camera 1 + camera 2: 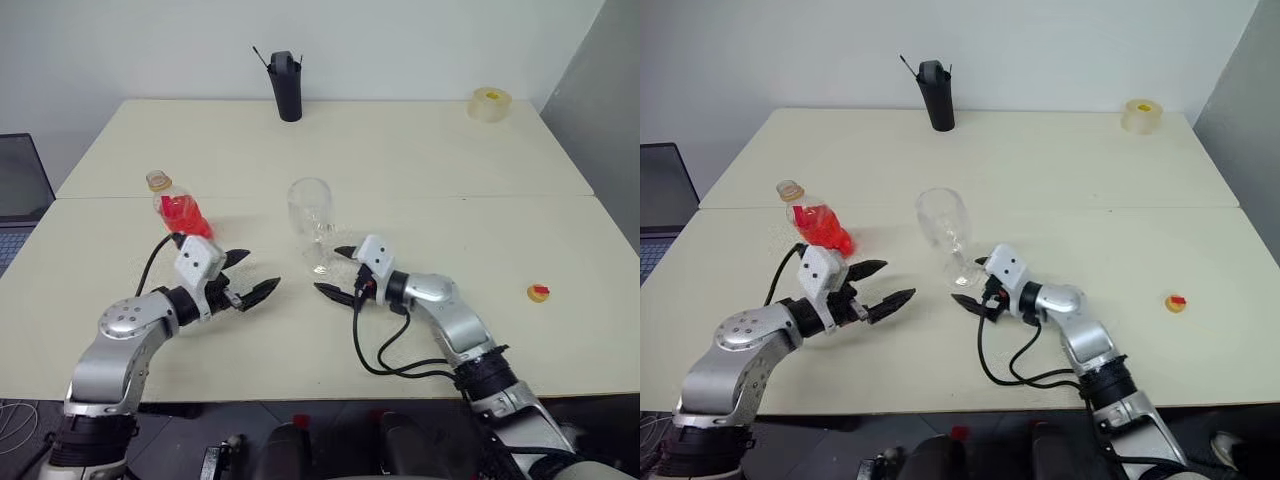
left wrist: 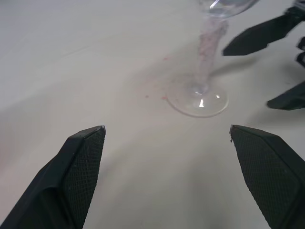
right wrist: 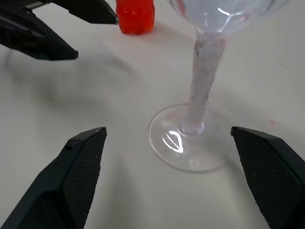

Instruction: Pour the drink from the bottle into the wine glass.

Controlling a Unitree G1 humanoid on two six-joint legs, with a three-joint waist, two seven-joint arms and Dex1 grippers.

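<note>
Bottle (image 1: 178,208) holds red drink (image 1: 186,215); wine glass (image 1: 312,222) stands empty; both hands (image 1: 250,276) (image 1: 336,272) wide, holding nothing.

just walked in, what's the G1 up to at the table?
It's set up to pour a red drink from a small bottle into a wine glass, but neither is held right now. Both stand upright on the table. The bottle's cap lies off to the robot's right. The left claw is open beside the bottle, and the right claw is open at the glass's foot. The glass looks empty, so no pour yet.
</note>
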